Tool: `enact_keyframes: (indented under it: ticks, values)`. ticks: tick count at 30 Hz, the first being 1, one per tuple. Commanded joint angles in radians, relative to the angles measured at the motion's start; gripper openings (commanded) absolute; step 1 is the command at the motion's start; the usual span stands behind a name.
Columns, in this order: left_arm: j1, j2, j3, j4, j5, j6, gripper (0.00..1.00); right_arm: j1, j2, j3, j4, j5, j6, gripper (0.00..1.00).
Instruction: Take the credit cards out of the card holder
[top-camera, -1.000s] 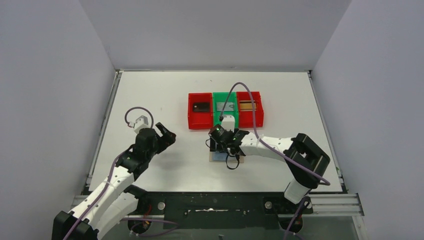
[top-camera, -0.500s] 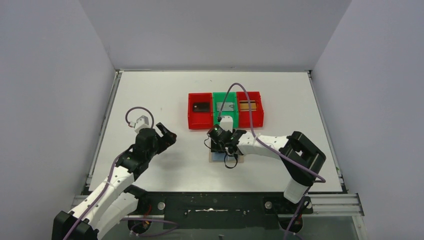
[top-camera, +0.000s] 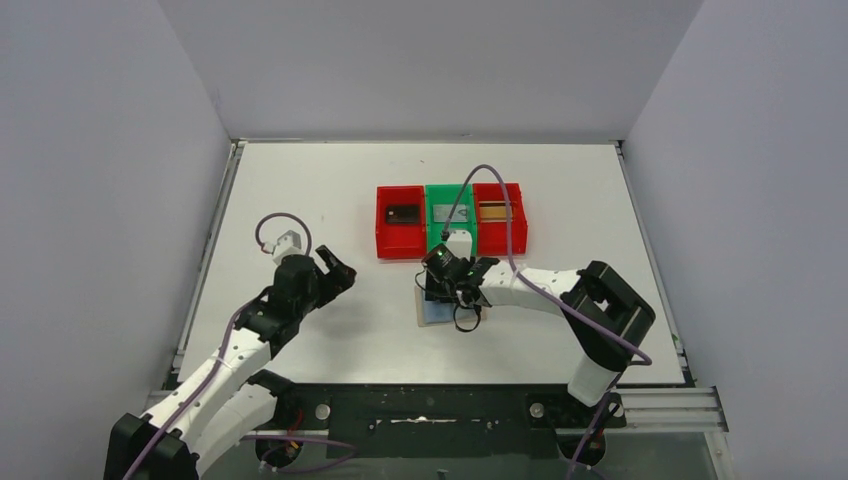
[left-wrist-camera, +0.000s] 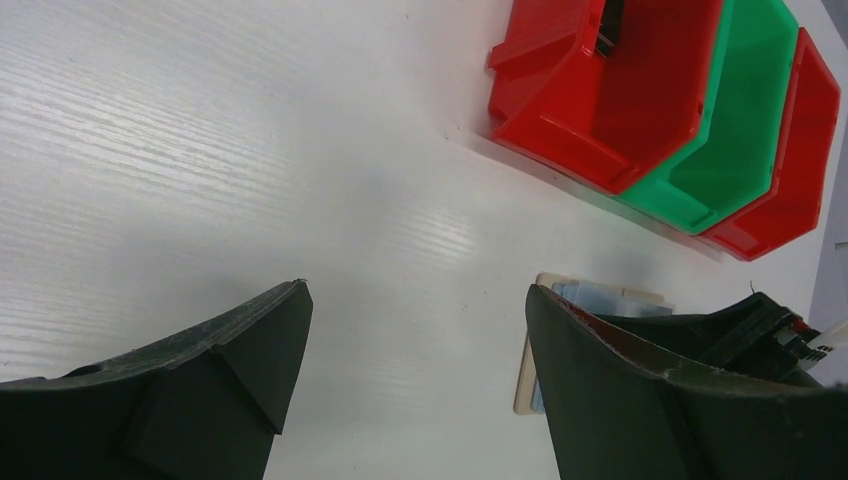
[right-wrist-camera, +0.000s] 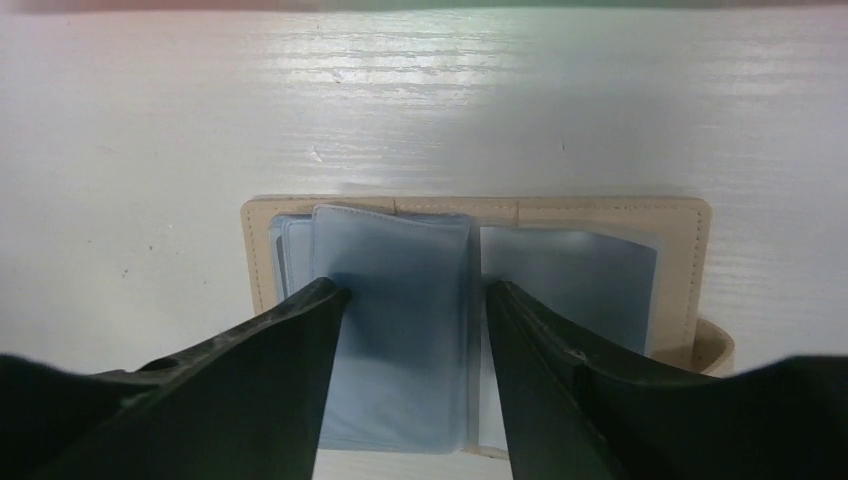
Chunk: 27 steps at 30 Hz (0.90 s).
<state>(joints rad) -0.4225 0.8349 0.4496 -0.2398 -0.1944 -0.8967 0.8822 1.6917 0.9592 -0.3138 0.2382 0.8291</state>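
The card holder (top-camera: 436, 313) lies open on the table in front of the bins, beige with light blue sleeves (right-wrist-camera: 400, 300). My right gripper (top-camera: 452, 287) hovers right over it, open and empty, its fingertips (right-wrist-camera: 330, 295) straddling the middle sleeve (right-wrist-camera: 415, 292). No card shows in the sleeves. A dark card (top-camera: 403, 213) lies in the left red bin, a silver-grey card (top-camera: 447, 212) in the green bin, and a gold-brown card (top-camera: 493, 210) in the right red bin. My left gripper (top-camera: 336, 271) is open and empty, left of the holder (left-wrist-camera: 527, 375).
Three joined bins stand behind the holder: the left red bin (top-camera: 384, 235), the green bin (top-camera: 433, 240) and the right red bin (top-camera: 520, 228). They also show in the left wrist view (left-wrist-camera: 640, 110). The right arm's purple cable arcs over the green bin.
The left gripper has edged slightly forward and right. The right gripper has stayed over the open holder with only a small shift.
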Motion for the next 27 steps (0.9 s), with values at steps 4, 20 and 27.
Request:
enact_keyframes:
  ticks: [4,20,27]
  values:
    - [0.007,0.013,0.032,0.065,0.014,0.016,0.79,0.0,-0.033,0.006,0.019,0.018,-0.011,0.64]
    - [0.007,0.008,0.024,0.07,0.021,0.015,0.79,0.029,-0.001,0.046,0.005,0.021,-0.052,0.71]
    - [0.007,0.012,0.025,0.073,0.023,0.015,0.79,0.039,-0.026,0.044,0.032,0.005,-0.071,0.74]
